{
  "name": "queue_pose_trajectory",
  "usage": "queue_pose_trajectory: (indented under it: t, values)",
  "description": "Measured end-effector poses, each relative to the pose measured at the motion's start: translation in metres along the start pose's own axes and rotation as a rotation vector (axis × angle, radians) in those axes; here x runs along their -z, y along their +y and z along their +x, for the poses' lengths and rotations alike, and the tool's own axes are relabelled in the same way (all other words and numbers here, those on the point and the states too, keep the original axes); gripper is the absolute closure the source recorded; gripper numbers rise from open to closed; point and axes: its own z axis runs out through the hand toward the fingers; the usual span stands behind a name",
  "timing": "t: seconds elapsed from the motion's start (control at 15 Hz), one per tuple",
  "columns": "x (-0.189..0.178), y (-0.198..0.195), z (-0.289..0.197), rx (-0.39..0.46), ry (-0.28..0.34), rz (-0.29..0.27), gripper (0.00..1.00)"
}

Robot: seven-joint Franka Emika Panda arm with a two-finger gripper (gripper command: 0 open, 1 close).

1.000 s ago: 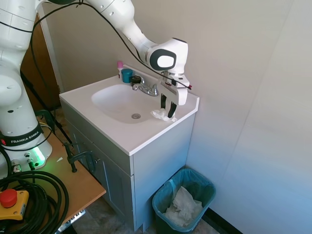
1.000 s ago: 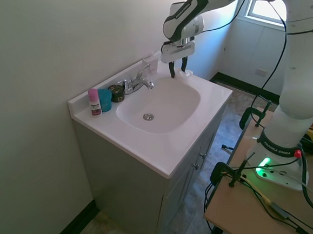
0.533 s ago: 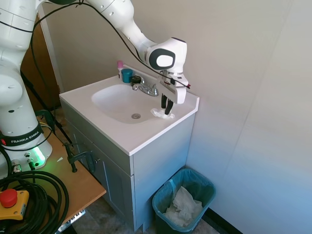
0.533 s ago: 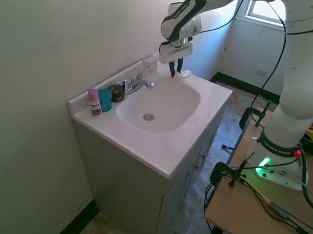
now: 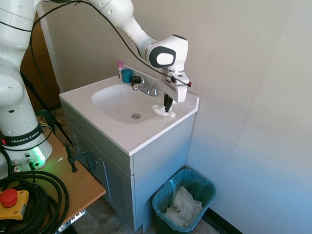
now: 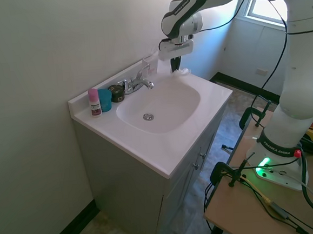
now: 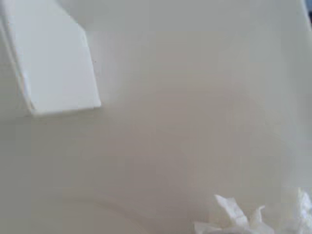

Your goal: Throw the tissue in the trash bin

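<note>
Here your gripper [image 5: 168, 110] is pinched closed on the tissue [image 5: 162, 111]: it looks light, soft and crushable, so keep hold of its bunched middle.

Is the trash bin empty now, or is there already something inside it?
Not empty. The trash bin stands on the floor beside the vanity and holds a crumpled white paper sheet.

Tissue [image 5: 163, 111]: crumpled white paper, rough, on smooth glossy white sink top [image 5: 122, 134]. Faucet [image 5: 146, 88] behind basin: shiny chrome metal. Trash bin [image 5: 163, 195]: teal plastic w/ thin translucent bag liner.
</note>
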Motion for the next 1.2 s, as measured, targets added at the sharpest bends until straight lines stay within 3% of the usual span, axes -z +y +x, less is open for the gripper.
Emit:
queue_pose_trajectory:
  t: [0.27, 0.4, 0.53, 0.93, 1.2]
  values:
    - [0.076, 0.020, 0.033, -0.102, 0.039, 0.130, 1.00]
    - [0.095, 0.033, 0.065, -0.181, 0.047, 0.181, 1.00]
    - [0.096, 0.044, 0.103, -0.258, 0.035, 0.195, 1.00]
    - [0.003, 0.036, 0.180, -0.388, 0.006, 0.071, 1.00]
    - [-0.025, 0.040, 0.215, -0.420, 0.000, 0.017, 1.00]
